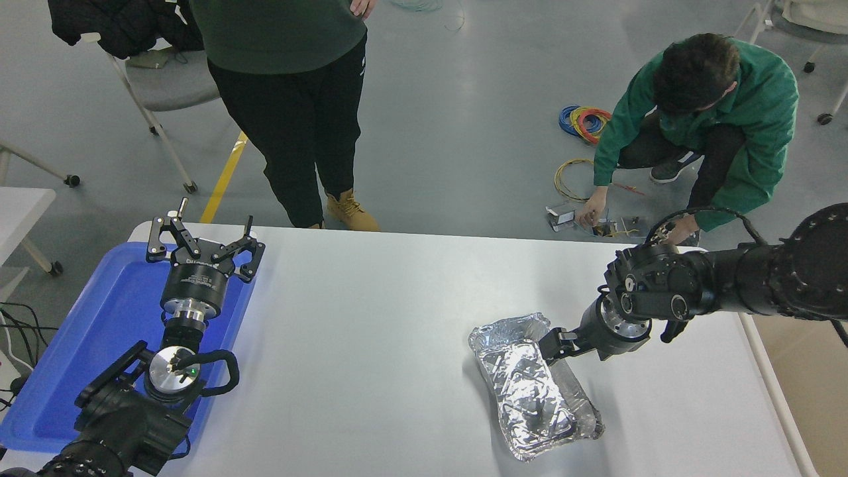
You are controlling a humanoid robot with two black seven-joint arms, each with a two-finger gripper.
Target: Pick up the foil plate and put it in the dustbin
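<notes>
The foil plate (530,391) lies on the white table (371,318), right of centre, shiny and crinkled, its long side running toward me. My right gripper (554,347) has come down from the right and is at the plate's far right rim. I cannot see whether it grips the rim. The dustbin (772,397) stands at the table's right edge, beige inside with a white rim, partly behind my right arm. My left gripper (202,242) is parked, open and empty, over the blue tray.
A flat blue tray (112,318) lies at the table's left edge. The small brown paper ball is hidden behind my right wrist. One person stands at the far side (291,99). Another crouches on the floor at the far right (715,99), among cable coils.
</notes>
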